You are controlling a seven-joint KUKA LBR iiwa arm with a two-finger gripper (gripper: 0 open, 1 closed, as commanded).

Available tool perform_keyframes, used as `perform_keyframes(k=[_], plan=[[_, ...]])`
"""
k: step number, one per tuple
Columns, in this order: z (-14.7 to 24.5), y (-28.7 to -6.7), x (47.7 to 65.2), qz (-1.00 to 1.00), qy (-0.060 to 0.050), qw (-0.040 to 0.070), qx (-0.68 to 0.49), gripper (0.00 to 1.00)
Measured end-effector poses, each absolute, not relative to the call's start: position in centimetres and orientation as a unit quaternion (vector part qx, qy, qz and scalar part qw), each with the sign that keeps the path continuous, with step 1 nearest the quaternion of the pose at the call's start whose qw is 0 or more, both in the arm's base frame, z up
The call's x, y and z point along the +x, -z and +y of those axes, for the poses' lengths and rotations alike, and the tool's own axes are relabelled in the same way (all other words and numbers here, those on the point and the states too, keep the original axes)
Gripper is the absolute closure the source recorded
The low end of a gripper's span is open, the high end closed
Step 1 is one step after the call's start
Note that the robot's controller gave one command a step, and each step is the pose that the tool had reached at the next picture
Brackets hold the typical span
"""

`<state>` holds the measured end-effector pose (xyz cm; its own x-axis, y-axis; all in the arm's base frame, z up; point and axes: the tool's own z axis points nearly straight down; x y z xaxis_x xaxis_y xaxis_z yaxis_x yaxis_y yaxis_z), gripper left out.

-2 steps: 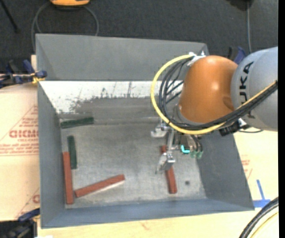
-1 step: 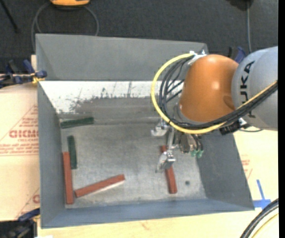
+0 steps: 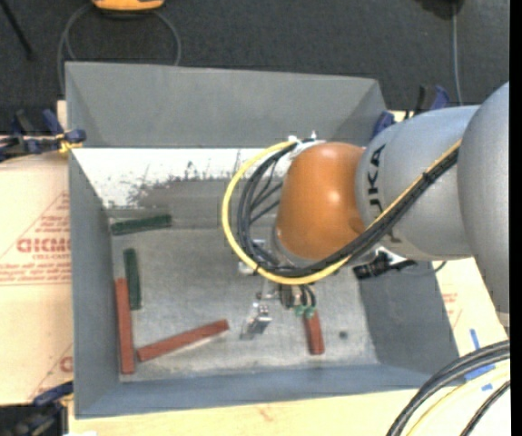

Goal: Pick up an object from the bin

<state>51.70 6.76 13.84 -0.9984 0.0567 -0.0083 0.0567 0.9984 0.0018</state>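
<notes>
1. Closest to you, low over the floor of the bin [image 3: 397, 330] and toward its near wall, hangs the gripper [image 3: 259, 321]. You cannot tell whether it is open or closed, and nothing shows held in it.
2. Your likeliest target, as I judge it, is the short red stick [image 3: 315, 337]. It lies just beside the gripper on the picture's right, apart from it. Its long axis runs roughly near to far, tilted a little. A sideways shift toward the arm's side would put you over it, closing across its narrow width.
3. On the other side lies the slanted red stick [image 3: 181, 341]. Its higher end points toward the gripper and stops short of it, so you sit between two red sticks, the slanted one nearer.
4. Farther left, the wall-side red stick [image 3: 124, 327] lies along the left wall, awkward to get around.
5. Beyond it the short green stick [image 3: 132, 278] lies near to far, close to the same wall.
6. Farthest, the long green stick [image 3: 141, 223] lies crosswise near the far slope.
7. Count: three red sticks, two green sticks. A small green bit shows at the short red stick's far end; what it is you cannot tell.
</notes>
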Motion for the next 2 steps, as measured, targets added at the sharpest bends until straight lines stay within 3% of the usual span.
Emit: perform_keyframes(k=[1, 2], plan=[[7.03, -7.87, 52.55, 1.0, -0.001, -0.002, -0.027, 1.0], [6.99, -7.76, 53.08, 1.0, -0.002, 0.013, -0.026, 0.0]])
